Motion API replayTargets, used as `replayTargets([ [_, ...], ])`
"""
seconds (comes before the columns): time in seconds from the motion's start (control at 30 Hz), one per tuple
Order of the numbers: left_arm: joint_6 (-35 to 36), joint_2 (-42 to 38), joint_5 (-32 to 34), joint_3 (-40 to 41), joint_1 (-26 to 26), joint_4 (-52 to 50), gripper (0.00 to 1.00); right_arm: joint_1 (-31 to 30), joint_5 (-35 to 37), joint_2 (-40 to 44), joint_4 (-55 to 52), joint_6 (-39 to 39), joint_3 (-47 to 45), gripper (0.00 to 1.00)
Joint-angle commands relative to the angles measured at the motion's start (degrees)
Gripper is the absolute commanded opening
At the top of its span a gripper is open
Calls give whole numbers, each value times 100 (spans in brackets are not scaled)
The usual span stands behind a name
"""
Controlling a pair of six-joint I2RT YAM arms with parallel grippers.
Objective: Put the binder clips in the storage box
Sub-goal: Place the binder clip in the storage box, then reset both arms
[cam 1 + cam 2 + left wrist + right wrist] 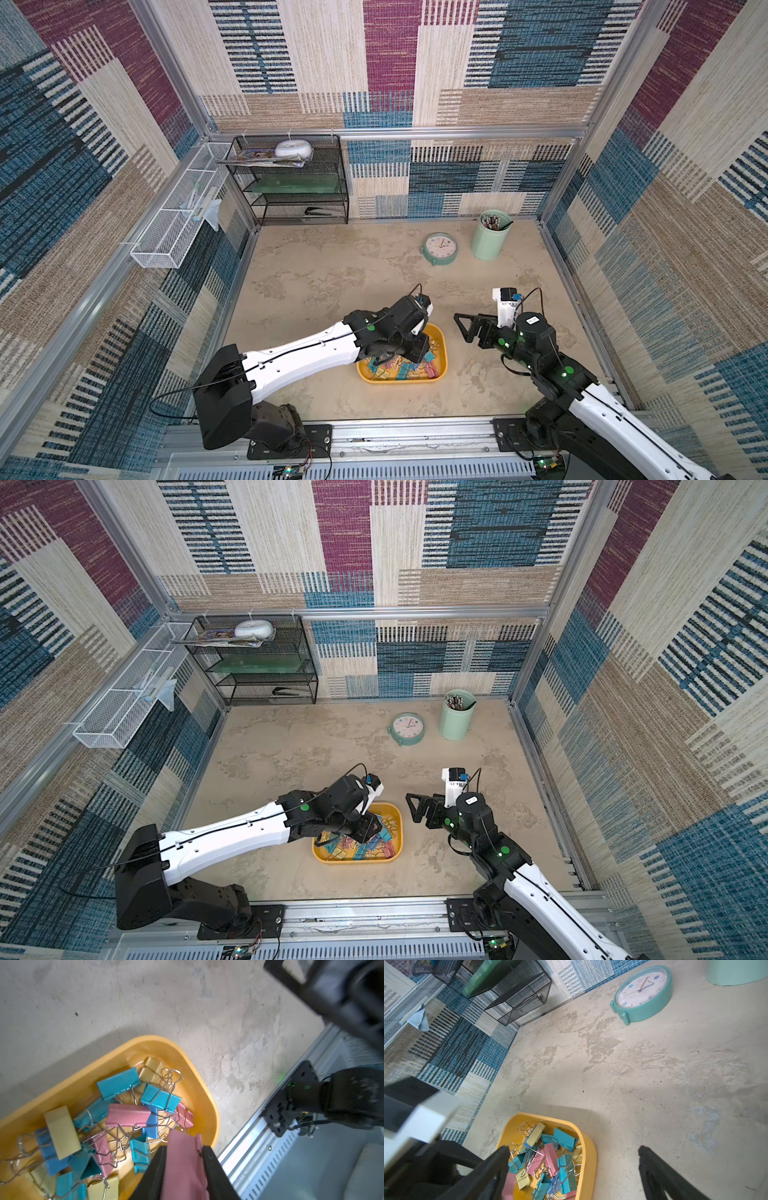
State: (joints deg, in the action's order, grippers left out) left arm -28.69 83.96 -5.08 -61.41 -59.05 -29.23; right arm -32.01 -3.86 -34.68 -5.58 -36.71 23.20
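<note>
Releasing cleanly is the step in hand. Our left end effector [185, 1148] is grasping a pastel pink binder clip [184, 1169] of folded metal. Its two black fingers [214, 1167] press flat against the clip's broad sides. It hangs over the inside of the shallow yellow-orange plastic storage box [198, 1084], close to one long rim.

The other pastel binder clips [126, 1114], in pink, yellow, blue and teal, lie heaped in the box with their silvery wire handles [172, 1076] tangled together. We see none loose on the speckled beige bench [332, 282], though the left arm hides part of it, so we judge this may be among the last.

To do it well, we should carry the clip a little further from the rim, toward the middle of the heap. The rim is low, and a clip dropped at the edge could tip out. We should go low before letting go so the clip settles and does not bounce. Then we should spread the fingers fully, since the clip is wide. After that we should lift straight up, so no wire handle hooks on a finger and drags a clip out.

Our right end effector [574, 1147] is released, its jaws spread wide, and it hovers just beside the box above bare bench. It should hold off there so the two do not meet.
</note>
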Motion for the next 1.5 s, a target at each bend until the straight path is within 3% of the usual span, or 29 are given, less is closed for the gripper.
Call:
replayTargets([
  [0.0, -286, 182, 516, 222, -63, 52, 32, 10, -282, 134, 165, -18, -77, 100],
  [0.1, -324, 287, 349, 436, -62, 413, 33, 3, -350, 253, 98, -27, -123, 100],
  [0.23, -347, 220, 156, 580, -69, 731, 47, 7, -271, 370, -55, -9, -110, 100],
  [0.43, -138, -608, 642, 560, -68, 533, 60, 16, 467, 575, -232, 95, 71, 100],
  [0.5, -50, -1178, 1185, 613, -55, 435, 66, 12, 1018, 571, -332, 187, 184, 100],
  [0.67, 417, -2701, 4056, 1044, 105, 326, 100, 50, 3416, 420, -101, 780, 122, 100],
  [0.73, 786, -3155, 4890, 1447, 539, 515, 99, 137, 4287, 283, 408, 1234, -137, 100],
  [0.8, 1187, -3460, 5135, 1987, 1165, 984, 99, 375, 4683, 73, 1141, 1730, -429, 100],
  [0.9, 1905, -3745, 4814, 2953, 2160, 2126, 99, 1204, 4272, -548, 2149, 1923, -715, 100],
  [1.03, 2747, -3619, 4391, 3923, 3036, 3728, 100, 2290, 3645, -1972, 3170, 1808, -673, 99],
  [1.1, 3034, -3292, 4113, 4168, 3433, 4449, 99, 2429, 3640, -2607, 3324, 2000, -368, 99],
  [1.23, 3091, -2343, 3399, 4203, 4314, 5358, 100, 2551, 3599, -3585, 5321, 2813, -754, 99],
  [1.33, 2898, -1676, 2745, 4143, 4888, 5896, 99, 2679, 3407, -4345, 6182, 3060, -746, 99],
  [1.47, 2941, -995, 2306, 4132, 5220, 6803, 100, 2710, 3081, -4689, 6561, 3388, -581, 99],
])
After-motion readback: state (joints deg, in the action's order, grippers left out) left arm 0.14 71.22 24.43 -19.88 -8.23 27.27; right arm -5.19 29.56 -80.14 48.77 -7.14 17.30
